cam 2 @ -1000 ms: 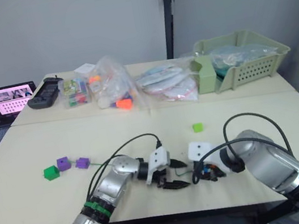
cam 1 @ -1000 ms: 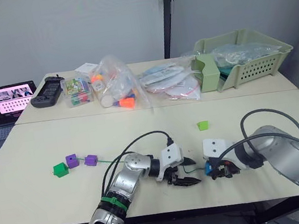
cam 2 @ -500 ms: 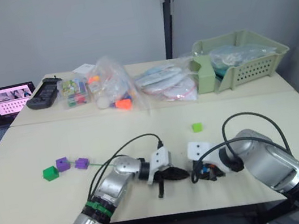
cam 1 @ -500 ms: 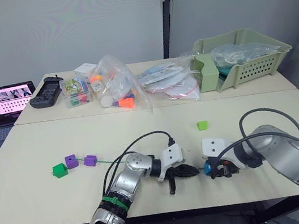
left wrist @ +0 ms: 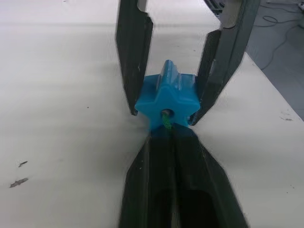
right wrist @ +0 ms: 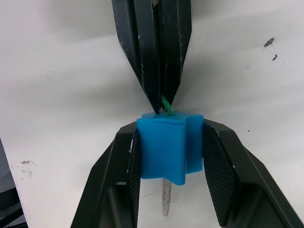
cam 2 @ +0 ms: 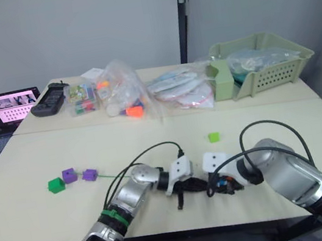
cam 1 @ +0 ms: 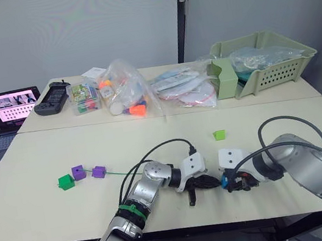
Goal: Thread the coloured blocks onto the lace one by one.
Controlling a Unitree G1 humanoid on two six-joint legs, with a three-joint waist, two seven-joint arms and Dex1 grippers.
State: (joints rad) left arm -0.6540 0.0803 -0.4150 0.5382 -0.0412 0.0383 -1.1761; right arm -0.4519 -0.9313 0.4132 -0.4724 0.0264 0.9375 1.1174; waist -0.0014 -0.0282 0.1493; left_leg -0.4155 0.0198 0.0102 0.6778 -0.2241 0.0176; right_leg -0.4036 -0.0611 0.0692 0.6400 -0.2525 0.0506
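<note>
Looking along my right wrist camera, I see the blue block (right wrist: 167, 147), star-edged in outline, clamped between the two black fingers of my right gripper (right wrist: 168, 161), and the green lace (right wrist: 166, 105) runs into its hole from the far face. My left gripper (right wrist: 159, 102) meets it tip to tip, its fingers pressed together on the lace right at the block, and a pale stiff tip (right wrist: 165, 204) pokes out on the near side of the block. From the head cameras, both grippers sit low over the near middle of the table (cam 1: 152, 140), the left gripper's white wrist just left of the right one's. The lace trails left across the table to three blocks lying in a row well to the left: a purple block (cam 1: 98, 172), a second purple block (cam 1: 78, 172), and a dark green block (cam 1: 65, 182) at the far left end. A lime green block (cam 1: 218, 135) sits alone, farther back and slightly right of the grippers. Along the far edge I can see clear plastic bags (cam 1: 125, 92), a pale green basket (cam 1: 262, 60) on the right, and an open laptop (cam 1: 6, 112) off to the left.
</note>
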